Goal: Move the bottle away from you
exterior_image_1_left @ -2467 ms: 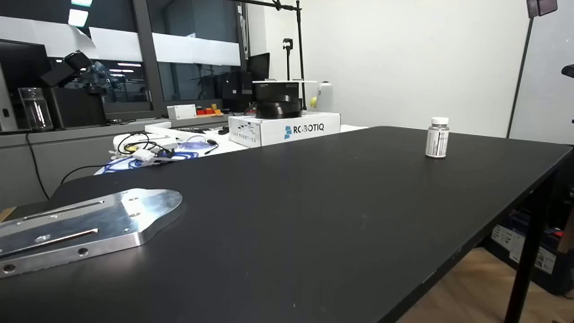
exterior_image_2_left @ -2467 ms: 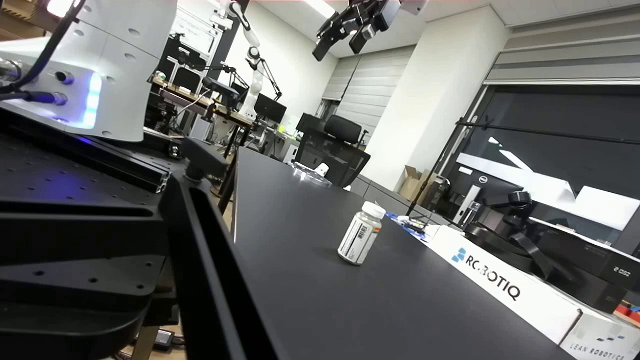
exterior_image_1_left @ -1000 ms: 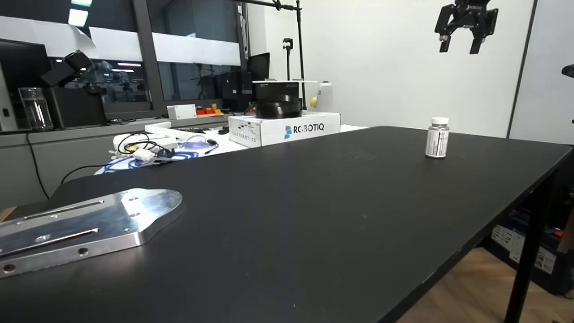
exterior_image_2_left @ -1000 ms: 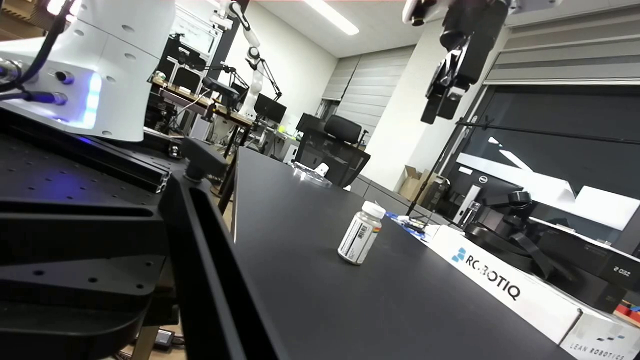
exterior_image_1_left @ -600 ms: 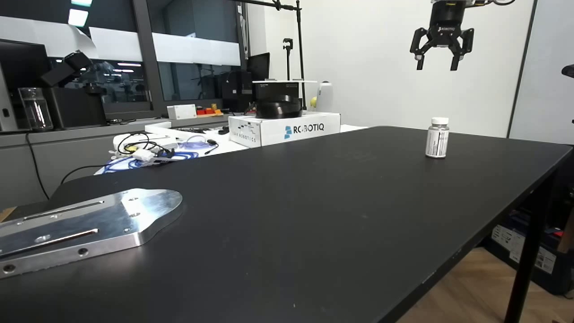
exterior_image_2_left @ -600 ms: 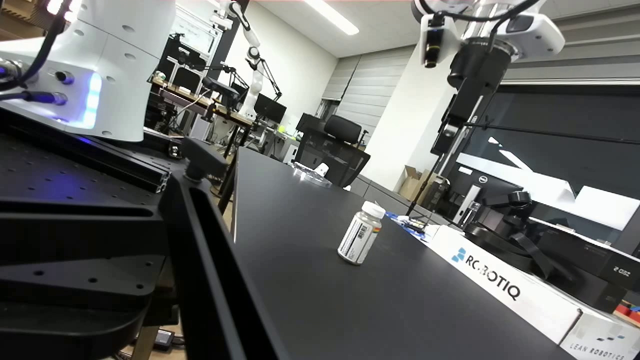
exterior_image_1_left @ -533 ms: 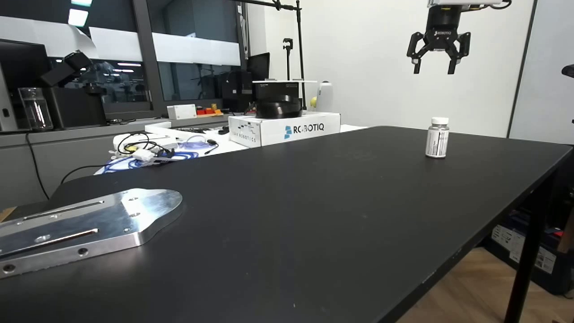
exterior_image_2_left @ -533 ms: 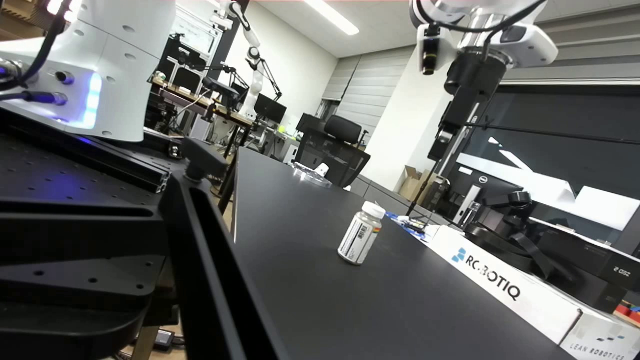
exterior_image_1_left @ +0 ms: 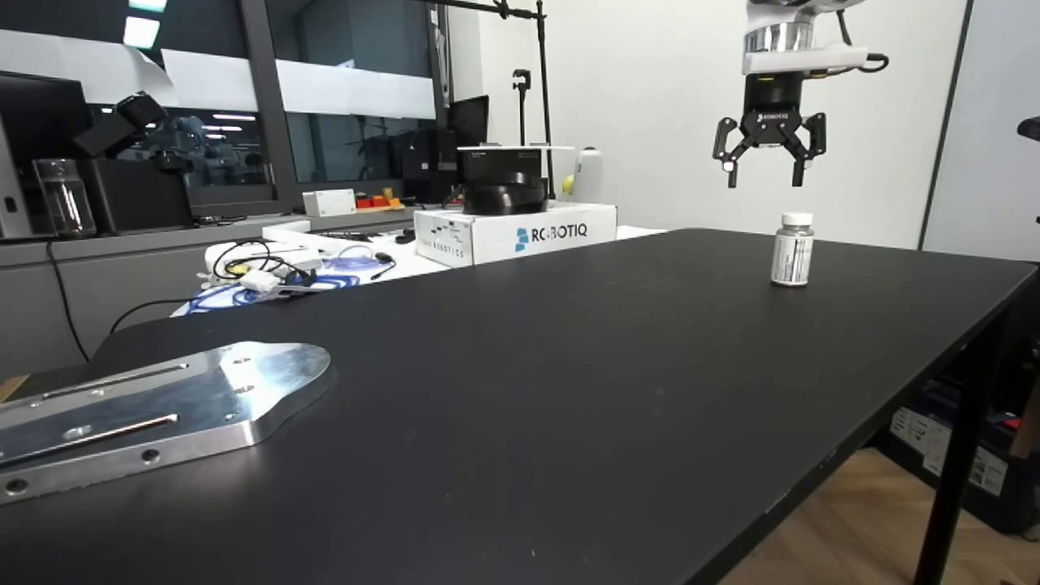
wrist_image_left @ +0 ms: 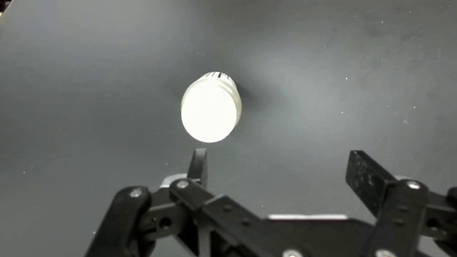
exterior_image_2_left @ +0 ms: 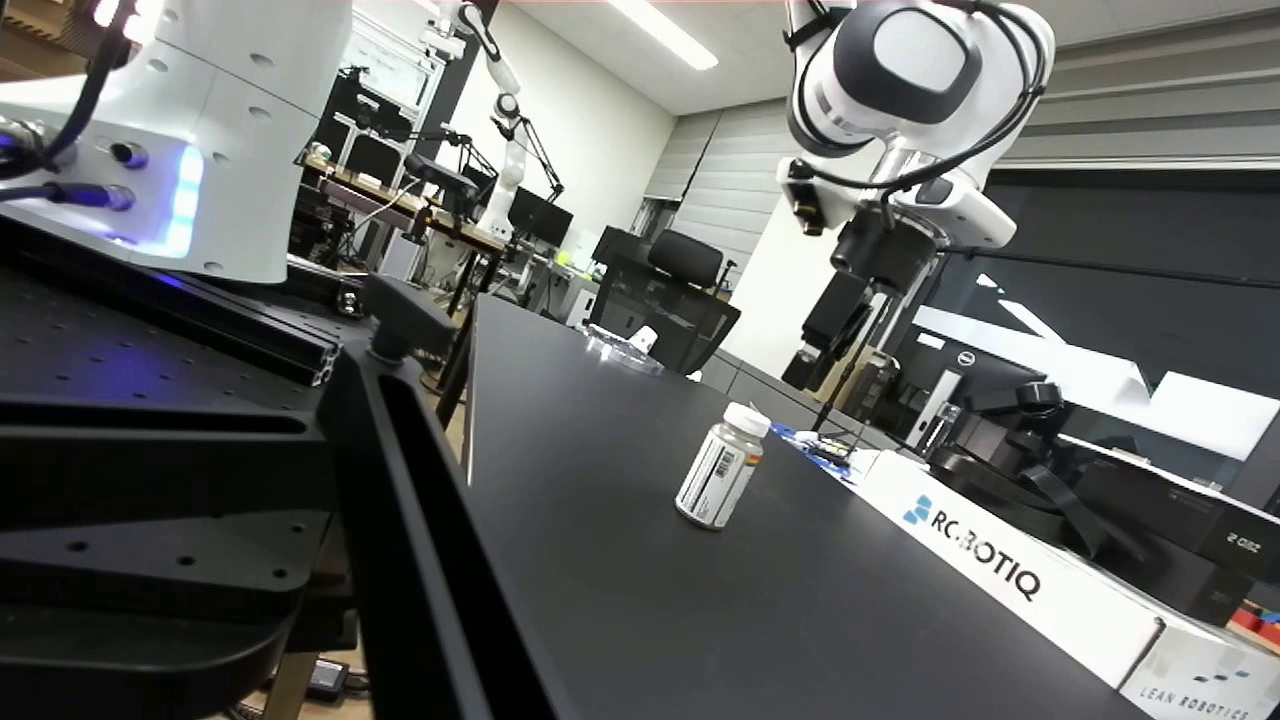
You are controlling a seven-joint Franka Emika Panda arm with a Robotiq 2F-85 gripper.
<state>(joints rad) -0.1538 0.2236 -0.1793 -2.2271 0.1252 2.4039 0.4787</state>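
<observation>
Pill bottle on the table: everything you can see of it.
The pill bottle is a short cylinder that looks like plastic, its white cap on. The pale label carries a barcode, dark print too small to read and, in an exterior view, a small coloured stripe. Contents can't be made out. It stands upright on the black tabletop, the only thing touching it; the open pincer hangs higher, clear of it.

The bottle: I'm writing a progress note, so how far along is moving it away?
Done: the gripper is open and higher than the bottle. In hand, it seems: lining up, as the wrist view shows the bottle off toward the finger at picture left, not between both. To do: lowering, gripping, moving it away and letting go; it stands upright on the table, ungripped.
</observation>
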